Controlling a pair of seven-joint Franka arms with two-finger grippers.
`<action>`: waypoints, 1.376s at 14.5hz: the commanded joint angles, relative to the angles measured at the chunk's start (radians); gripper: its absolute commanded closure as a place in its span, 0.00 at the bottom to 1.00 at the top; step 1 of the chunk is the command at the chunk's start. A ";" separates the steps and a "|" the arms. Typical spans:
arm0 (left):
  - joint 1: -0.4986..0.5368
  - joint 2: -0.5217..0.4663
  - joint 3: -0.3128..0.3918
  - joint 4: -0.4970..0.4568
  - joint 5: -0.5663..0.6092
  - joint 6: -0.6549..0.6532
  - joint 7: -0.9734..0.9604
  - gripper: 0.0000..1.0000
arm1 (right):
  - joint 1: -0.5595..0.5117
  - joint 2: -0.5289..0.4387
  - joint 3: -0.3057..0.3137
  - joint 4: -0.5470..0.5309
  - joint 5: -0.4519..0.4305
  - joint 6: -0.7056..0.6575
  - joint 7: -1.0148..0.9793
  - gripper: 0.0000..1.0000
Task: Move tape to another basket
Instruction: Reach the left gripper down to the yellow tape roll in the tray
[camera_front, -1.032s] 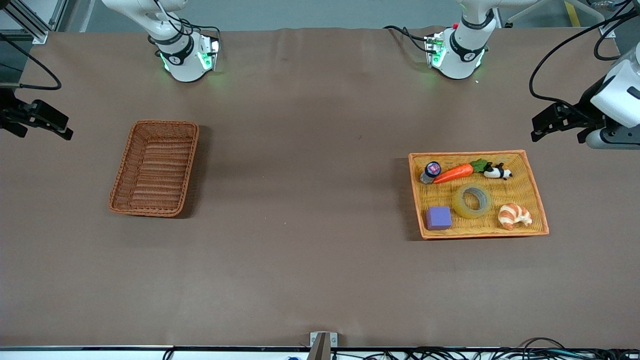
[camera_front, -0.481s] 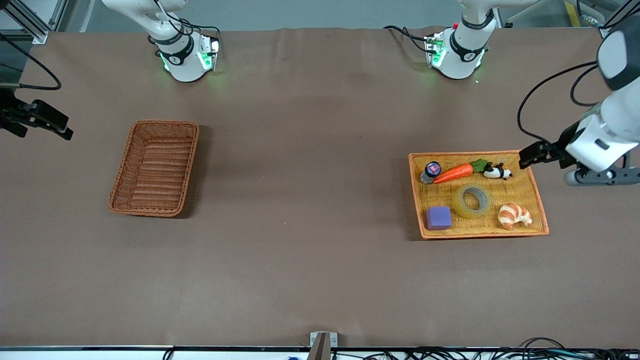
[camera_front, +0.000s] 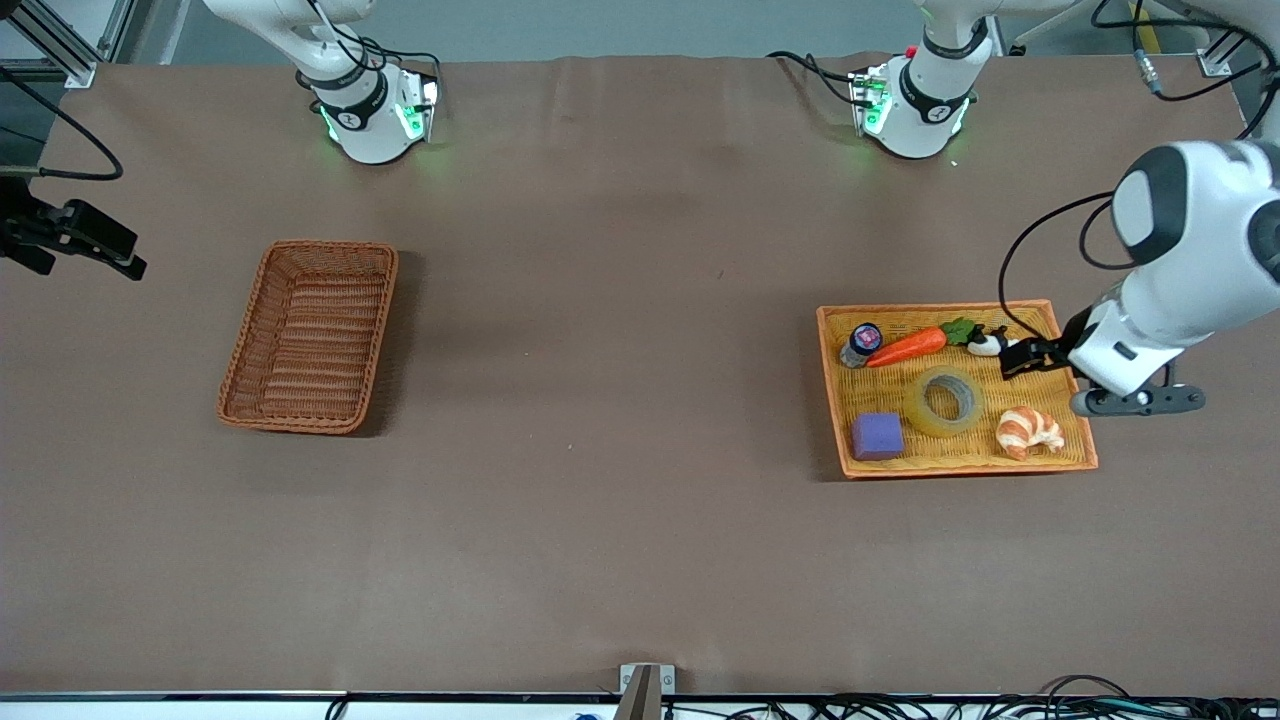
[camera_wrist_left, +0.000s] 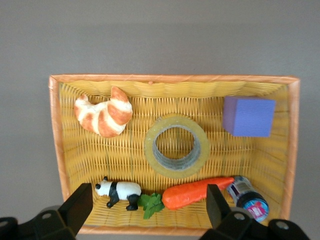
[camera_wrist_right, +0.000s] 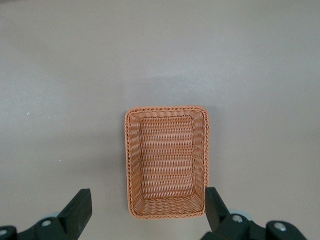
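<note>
Tape (camera_front: 944, 401) — flat in tray basket (camera_front: 1082, 440); left gripper (camera_front: 1020, 360) over it, spread. Right gripper (camera_front: 110, 255) spread at bench edge — basket (camera_front: 309, 336) empty.

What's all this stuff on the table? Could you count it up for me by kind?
Baskets: 2, the empty reddish-brown basket and the orange-yellow tray basket
Tape rolls: 1, the tape
Toy foods: 2, carrot and croissant
Toy pandas: 1, panda
Purple blocks: 1, block
Small bottles: 1, bottle
Total: 8
</note>
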 joint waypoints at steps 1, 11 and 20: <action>0.001 0.066 0.016 -0.019 0.013 0.082 0.012 0.00 | 0.000 -0.002 0.001 -0.003 -0.009 -0.005 0.004 0.00; 0.000 0.247 0.022 -0.139 0.007 0.332 -0.007 0.23 | 0.000 -0.002 0.001 -0.012 -0.009 -0.003 0.004 0.00; -0.011 0.200 0.022 -0.116 0.007 0.319 -0.010 1.00 | 0.000 -0.002 0.001 -0.012 -0.009 -0.003 0.004 0.00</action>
